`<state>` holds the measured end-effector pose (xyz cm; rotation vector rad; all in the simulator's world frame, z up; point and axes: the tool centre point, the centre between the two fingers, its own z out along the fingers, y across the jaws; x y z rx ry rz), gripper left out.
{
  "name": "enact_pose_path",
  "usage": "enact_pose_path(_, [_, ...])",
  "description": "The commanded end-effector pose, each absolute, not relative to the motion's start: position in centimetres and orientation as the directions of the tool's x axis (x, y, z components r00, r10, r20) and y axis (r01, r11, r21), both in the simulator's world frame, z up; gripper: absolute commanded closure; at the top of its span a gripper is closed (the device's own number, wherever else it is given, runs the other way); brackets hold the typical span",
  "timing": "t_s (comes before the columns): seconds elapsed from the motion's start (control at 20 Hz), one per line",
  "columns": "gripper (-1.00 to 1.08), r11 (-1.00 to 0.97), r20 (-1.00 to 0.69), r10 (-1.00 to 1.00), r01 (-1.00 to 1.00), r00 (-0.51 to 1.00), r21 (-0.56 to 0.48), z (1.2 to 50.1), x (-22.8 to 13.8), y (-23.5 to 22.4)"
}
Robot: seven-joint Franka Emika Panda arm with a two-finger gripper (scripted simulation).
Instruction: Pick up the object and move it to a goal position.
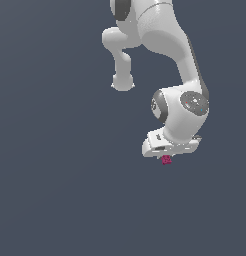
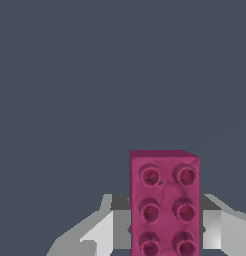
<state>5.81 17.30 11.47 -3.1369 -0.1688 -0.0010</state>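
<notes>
The object [image 2: 165, 200] is a magenta-red rectangular block with two rows of round studs, filling the lower middle of the wrist view. Grey fingers [image 2: 120, 227] press against both of its long sides, so my gripper [image 2: 165, 227] is shut on it. In the exterior view the object [image 1: 166, 160] shows as a tiny magenta speck sticking out just below the white gripper [image 1: 167, 155], whose fingertips are mostly hidden by the hand. No goal marker shows in either view.
A plain dark grey-blue surface [image 1: 55, 190] fills the surroundings in both views. The white arm [image 1: 160, 35] reaches down from the top of the exterior view.
</notes>
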Motion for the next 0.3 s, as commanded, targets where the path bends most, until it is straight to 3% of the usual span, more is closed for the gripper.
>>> enact_pose_path(0.0, [1.08, -0.994, 0.000, 0.105, 0.105, 0.994, 0.001, 12.07, 5.95, 18.33])
enact_pose_path(0.25, [1.08, -0.995, 0.000, 0.105, 0.105, 0.995, 0.000, 12.33, 6.12, 18.79])
